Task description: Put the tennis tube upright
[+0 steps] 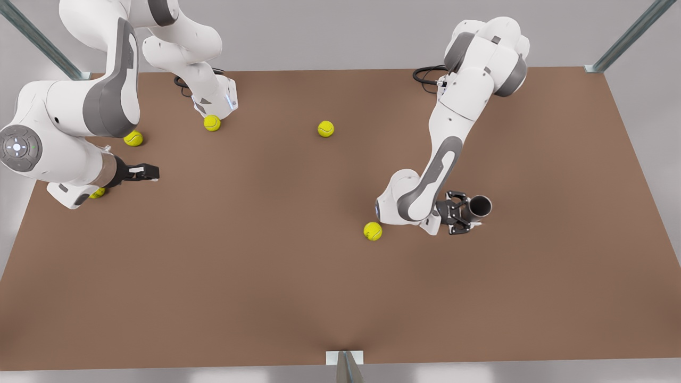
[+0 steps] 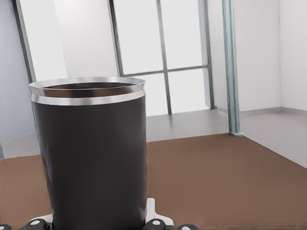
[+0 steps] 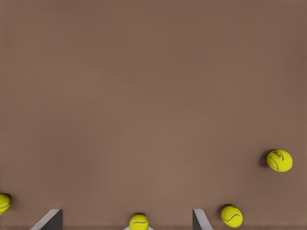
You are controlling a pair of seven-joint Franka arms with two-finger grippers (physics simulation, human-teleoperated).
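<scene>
Front view: your left gripper [image 1: 462,214] sits toward the table's [image 1: 266,276] right edge as the front view shows it, roughly midway between far and near edges, fingers clamped on the tennis tube [image 1: 479,206]. The tube stands about upright, open mouth facing the camera, bore dark; contents can't be made out. One tennis ball [image 1: 372,231] lies on the table just beside that arm's wrist, toward the near edge. Another ball [image 1: 325,128] lies near the far edge around the middle. Your right gripper [image 1: 151,172] hangs by the opposite edge, arm waiting, holding nothing. Three more balls cluster there: one [image 1: 212,123] touching the arm base at the far edge, one [image 1: 133,138] half behind the arm, one [image 1: 97,192] mostly hidden under the wrist. Left wrist view: the tube [image 2: 93,158] rises straight from the gripper [image 2: 103,224], dark wall, bright metal rim on top, interior out of sight from here. Brown table beyond it. Right wrist view: looking down on the table [image 3: 153,86], right gripper [image 3: 125,220] with fingertips [image 3: 50,219] spread wide apart, nothing between them except a ball [image 3: 138,222] lying on the table below. Three other balls [image 3: 279,160], [image 3: 231,215], [image 3: 4,202] lie scattered nearby, all apart.
</scene>
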